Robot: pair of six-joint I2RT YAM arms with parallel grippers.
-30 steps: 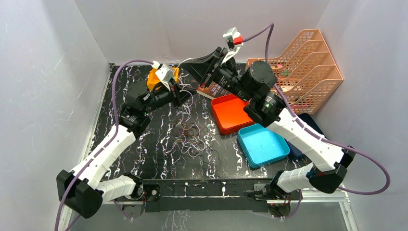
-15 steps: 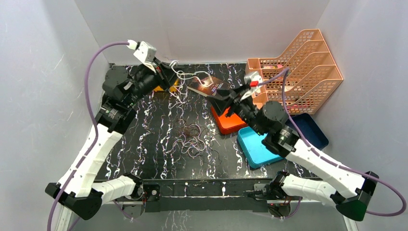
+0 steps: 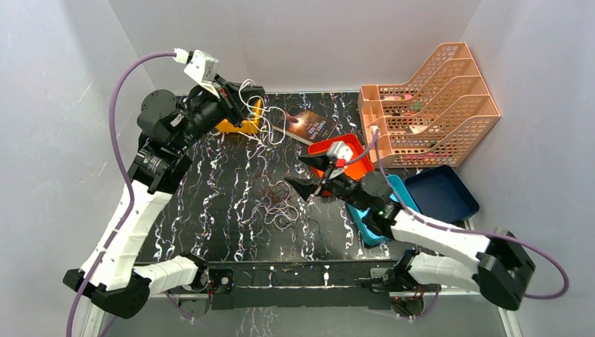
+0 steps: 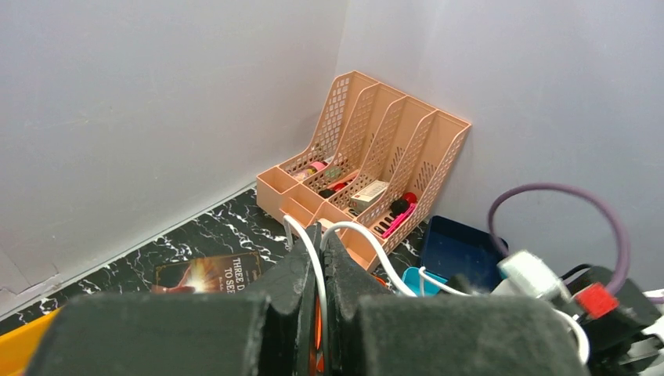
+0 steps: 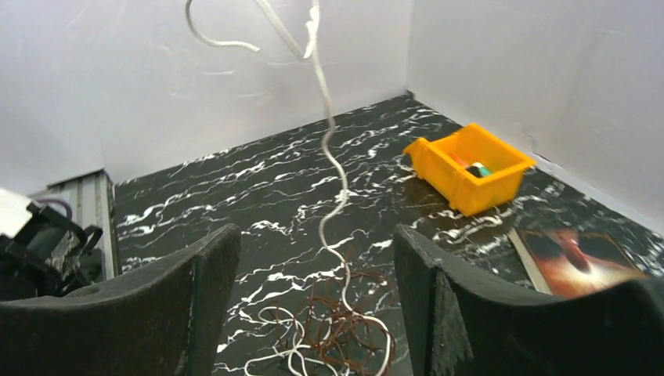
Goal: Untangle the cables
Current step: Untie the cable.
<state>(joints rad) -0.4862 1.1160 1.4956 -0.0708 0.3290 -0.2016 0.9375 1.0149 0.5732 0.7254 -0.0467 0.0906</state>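
Robot lab cell, white walls [image 3: 295, 42] around black marbled table [image 3: 210, 210], bolted arms [image 3: 133, 217]

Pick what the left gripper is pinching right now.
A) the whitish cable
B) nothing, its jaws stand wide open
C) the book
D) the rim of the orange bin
A: the left gripper has its fingers shut on the whitish cable, which hangs from it down to the dark tangle below.
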